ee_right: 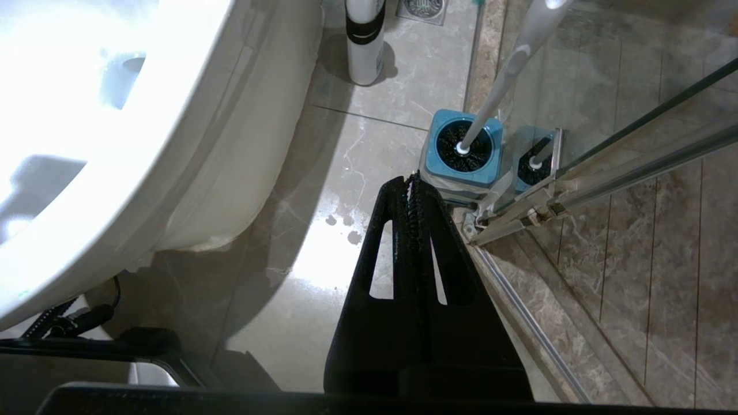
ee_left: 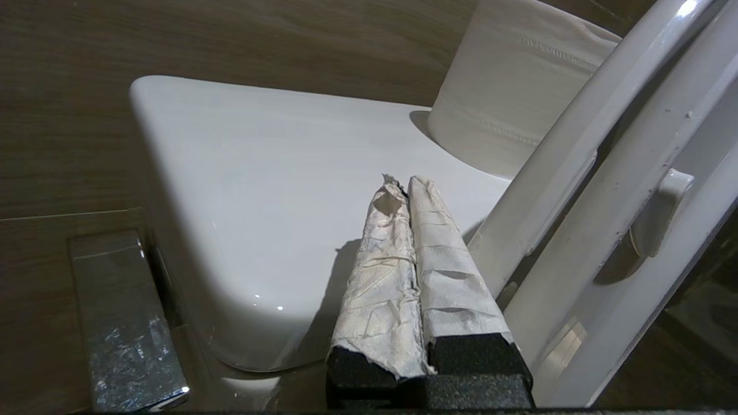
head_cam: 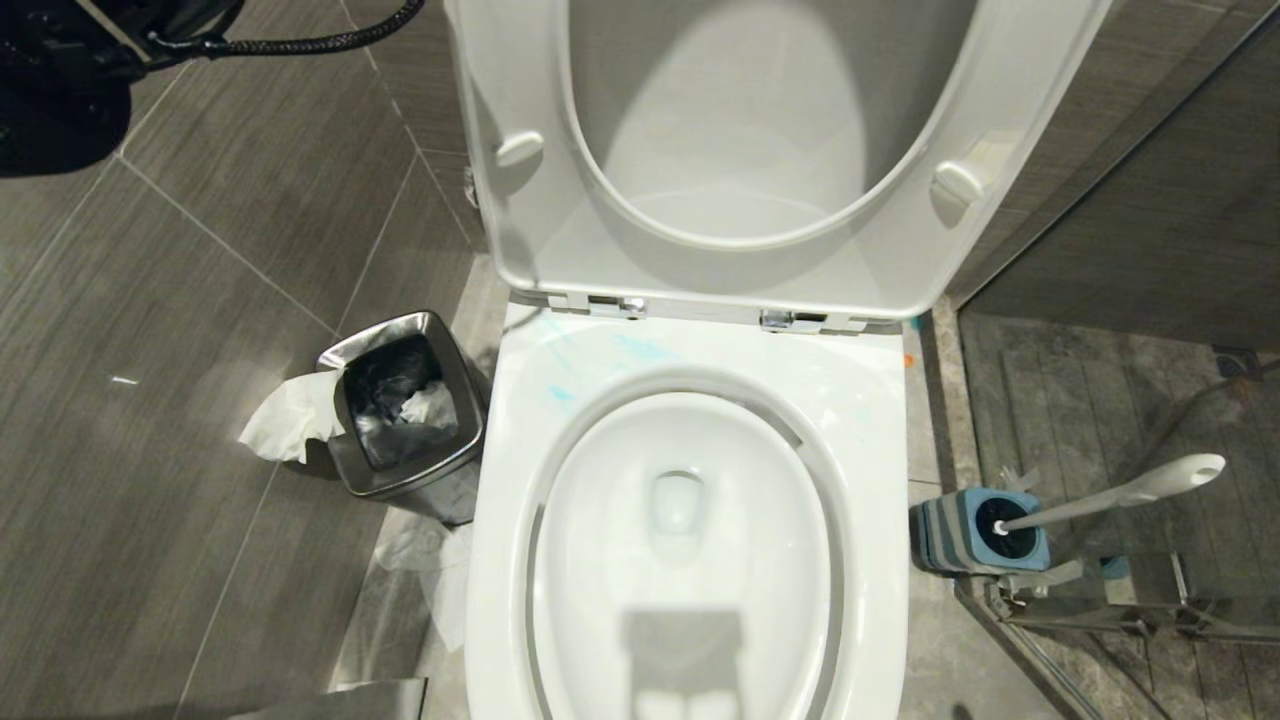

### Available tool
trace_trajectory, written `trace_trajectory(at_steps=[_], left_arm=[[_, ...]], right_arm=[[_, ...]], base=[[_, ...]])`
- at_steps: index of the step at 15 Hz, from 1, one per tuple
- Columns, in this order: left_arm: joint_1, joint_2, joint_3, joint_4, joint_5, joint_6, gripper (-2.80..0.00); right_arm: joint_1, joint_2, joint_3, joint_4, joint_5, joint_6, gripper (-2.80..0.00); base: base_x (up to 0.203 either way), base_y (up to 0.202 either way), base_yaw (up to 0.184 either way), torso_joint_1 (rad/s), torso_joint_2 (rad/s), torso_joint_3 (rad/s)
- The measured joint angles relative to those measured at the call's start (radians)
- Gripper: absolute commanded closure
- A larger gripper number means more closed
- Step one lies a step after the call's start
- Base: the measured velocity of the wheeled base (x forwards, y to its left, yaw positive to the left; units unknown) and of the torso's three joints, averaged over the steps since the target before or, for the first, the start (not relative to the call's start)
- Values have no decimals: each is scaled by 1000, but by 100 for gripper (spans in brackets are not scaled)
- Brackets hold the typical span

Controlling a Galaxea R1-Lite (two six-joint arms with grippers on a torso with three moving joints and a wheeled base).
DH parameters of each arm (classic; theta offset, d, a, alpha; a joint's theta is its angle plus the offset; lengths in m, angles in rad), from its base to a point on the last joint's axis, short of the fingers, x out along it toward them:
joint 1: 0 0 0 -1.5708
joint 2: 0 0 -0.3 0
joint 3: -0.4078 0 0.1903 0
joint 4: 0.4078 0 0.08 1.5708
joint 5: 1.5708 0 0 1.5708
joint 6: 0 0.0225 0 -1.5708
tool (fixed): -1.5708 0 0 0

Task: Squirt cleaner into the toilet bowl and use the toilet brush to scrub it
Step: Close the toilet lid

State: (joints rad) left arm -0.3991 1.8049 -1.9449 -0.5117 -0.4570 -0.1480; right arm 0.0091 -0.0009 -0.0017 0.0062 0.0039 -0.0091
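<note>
Taped fingers (ee_left: 403, 265) of the left tool (ee_left: 408, 183) sit pressed together, empty, above the tank lid (ee_left: 259, 190) beside the raised seat (ee_left: 576, 242); a swing there could knock the paper roll (ee_left: 507, 86) off. Right tool (ee_right: 410, 180) is likewise pressed together, holding nothing, low over the floor near the brush (head_cam: 1120, 497), which stands in its holder (head_cam: 975, 530) by the glass door (ee_right: 634, 173). A careless reach could tip the holder or strike the glass. Cleaner (head_cam: 640, 348) shows only as turquoise smears on the bowl (head_cam: 690, 560) rim, so scrubbing now may spread little. No bottle is clearly identifiable, only a white container (ee_right: 364, 40) behind.
</note>
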Motion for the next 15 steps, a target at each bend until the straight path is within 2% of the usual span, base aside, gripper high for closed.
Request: trace_trajectory(at_steps=[2,4,6,8,9,12,15], left_arm=[[-2,1,4,1,-15,-22,0],[-2,-1,5,1,-63,-70,0],[-2,-8,5,1,-96,-146,0],[1,-24,5,25,-101,-254,0],[3,-34,4,58,-102,-301,0],[13,-66,4,167,-117,-367,0],[16,-100,7,311,-145,-377,0]], right_arm=[[0,0,0,0,0,0,0],[0,0,0,0,0,0,0],[0,0,0,0,0,1,0],[0,0,0,0,0,0,0],[0,0,0,0,0,0,0],[0,0,0,0,0,0,0],[0,0,0,0,0,1,0]], base=[[0,0,0,0,0,0],[0,0,0,0,0,0],[0,0,0,0,0,0],[0,0,0,0,0,0],[0,0,0,0,0,0],[0,0,0,0,0,0],[0,0,0,0,0,0]])
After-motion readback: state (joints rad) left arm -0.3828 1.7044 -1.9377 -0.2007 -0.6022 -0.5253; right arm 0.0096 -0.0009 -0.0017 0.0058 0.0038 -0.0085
